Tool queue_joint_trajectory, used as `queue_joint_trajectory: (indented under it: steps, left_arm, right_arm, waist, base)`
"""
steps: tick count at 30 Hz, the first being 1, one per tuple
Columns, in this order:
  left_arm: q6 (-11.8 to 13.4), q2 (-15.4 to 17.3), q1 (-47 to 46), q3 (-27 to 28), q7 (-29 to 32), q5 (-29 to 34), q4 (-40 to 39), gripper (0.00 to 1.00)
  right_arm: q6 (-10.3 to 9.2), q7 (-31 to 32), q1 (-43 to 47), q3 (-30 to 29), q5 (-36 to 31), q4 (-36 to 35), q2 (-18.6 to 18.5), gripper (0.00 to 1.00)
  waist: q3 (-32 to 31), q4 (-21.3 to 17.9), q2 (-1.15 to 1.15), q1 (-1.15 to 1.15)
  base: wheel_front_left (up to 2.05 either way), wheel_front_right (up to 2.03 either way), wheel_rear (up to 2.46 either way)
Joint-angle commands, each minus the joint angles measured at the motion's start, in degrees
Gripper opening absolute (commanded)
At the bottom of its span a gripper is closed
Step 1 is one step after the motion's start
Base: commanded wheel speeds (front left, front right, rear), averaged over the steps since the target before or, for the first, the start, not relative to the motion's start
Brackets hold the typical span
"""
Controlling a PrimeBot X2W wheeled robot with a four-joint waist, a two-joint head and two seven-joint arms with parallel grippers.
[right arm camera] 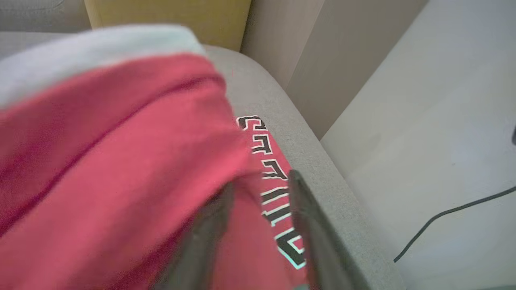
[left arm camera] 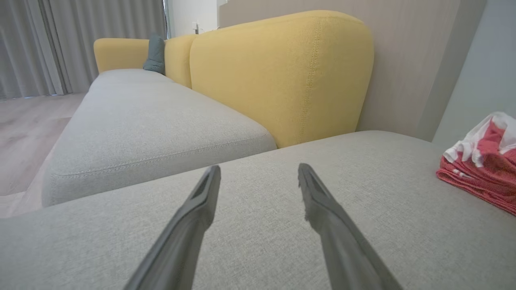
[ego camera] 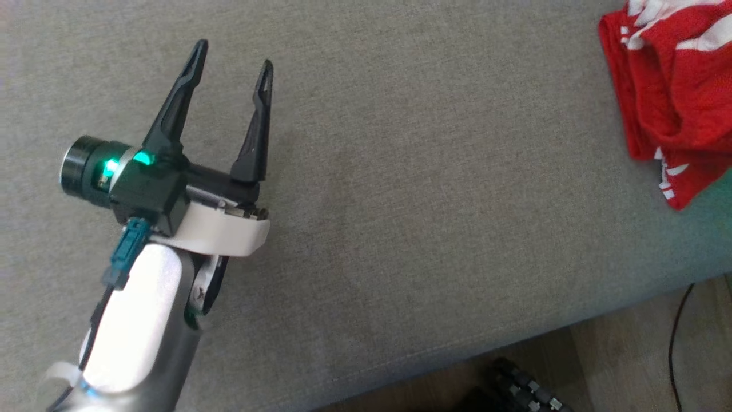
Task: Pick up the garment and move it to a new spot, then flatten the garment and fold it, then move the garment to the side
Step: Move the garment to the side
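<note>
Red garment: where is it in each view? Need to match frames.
Head view: red garment at the top right corner, on the grey seat cushion.
Left wrist view: at the right edge, mid-height.
Right wrist view: close up, across the left and centre.
Shared landmark: the grey seat cushion.

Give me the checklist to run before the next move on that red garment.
1. Left tool open and empty: ok.
2. Left tool apart from the red garment, over the grey sofa cushion: ok.
3. Right tool free of the garment: cannot tell; red fabric shows between its fingers, and the view is blurred.
4. Garment lying flat: not ok, rumpled.
5. Black cable on the floor clear of the right tool: ok.
</note>
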Motion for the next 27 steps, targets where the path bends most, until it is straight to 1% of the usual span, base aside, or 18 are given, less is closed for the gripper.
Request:
queue_joint_trajectory:
  steps: [1, 5, 8, 10, 15, 16, 19, 22, 23, 27]
  left_arm:
    - [0.37, 0.64, -0.90, 1.72, -0.53, -0.33, -1.64, 1.00]
    - [1.02, -0.22, 0.33, 2.05, -0.62, -1.14, -0.74, 1.00]
    - [1.61, -0.65, 1.92, 2.73, -0.66, -1.80, -0.22, 1.00]
    - [2.07, -0.95, 3.16, 3.34, -0.67, -2.15, -0.20, 1.00]
    - [3.30, -1.76, 6.62, 5.42, -0.69, -2.99, 0.00, 1.00]
    - [3.30, -1.76, 6.62, 5.42, -0.69, -2.99, 0.00, 1.00]
    - [3.80, -2.23, 8.42, 6.61, -0.69, -3.21, -0.25, 1.00]
    - [3.94, -2.29, 10.24, 7.84, -0.69, -3.37, -0.22, 1.00]
    - [4.03, -2.09, 11.39, 8.78, -0.69, -3.33, 0.00, 1.00]
    - [3.68, -1.85, 13.80, 10.02, -0.69, -3.32, 0.38, 1.00]
  right_arm:
    - [-0.05, -1.40, 1.21, -1.14, -1.12, -1.53, -0.97, 1.00]
    - [-0.05, -5.80, 4.56, -6.20, -4.73, -4.60, 2.07, 1.00]
    - [-0.05, -7.76, 8.05, -7.39, -5.93, -9.78, 5.01, 1.00]
    - [-0.05, -8.30, 10.64, -7.07, -6.25, -14.36, 7.39, 1.00]
    - [-0.05, -7.13, 17.61, -4.50, -6.19, -26.48, 14.24, 1.00]
    - [-0.05, -7.13, 17.61, -4.50, -6.19, -26.48, 14.24, 1.00]
    - [-0.05, -5.65, 21.80, -2.06, -6.07, -33.17, 17.70, 1.00]
    - [-0.05, -4.31, 25.14, 0.92, -5.13, -37.53, 19.29, 1.00]
    - [-0.05, -3.78, 26.64, 3.00, -4.62, -39.64, 19.88, 1.00]
    - [-0.05, -2.72, 28.74, 5.37, -3.87, -41.35, 20.51, 1.00]
  waist:
    - [-0.78, 0.51, 0.00, -0.01]
    - [-3.42, 1.93, 0.00, -0.01]
    - [-5.75, 3.28, 0.00, -0.01]
    - [-7.26, 4.22, 0.00, -0.01]
    - [-11.23, 7.66, 0.00, -0.01]
    - [-11.23, 7.66, 0.00, -0.01]
    - [-13.21, 10.15, 0.00, -0.01]
    - [-14.88, 12.42, 0.00, -0.01]
    - [-15.92, 13.64, 0.00, -0.01]
    - [-18.33, 15.50, 0.00, -0.01]
  base:
    - [0.00, 0.00, 0.00]
    - [0.00, 0.00, 0.00]
    - [0.00, 0.00, 0.00]
    - [0.00, 0.00, 0.00]
    - [0.00, 0.00, 0.00]
    - [0.00, 0.00, 0.00]
    - [0.00, 0.00, 0.00]
    - [0.00, 0.00, 0.00]
    - [0.00, 0.00, 0.00]
    - [0.00, 0.00, 0.00]
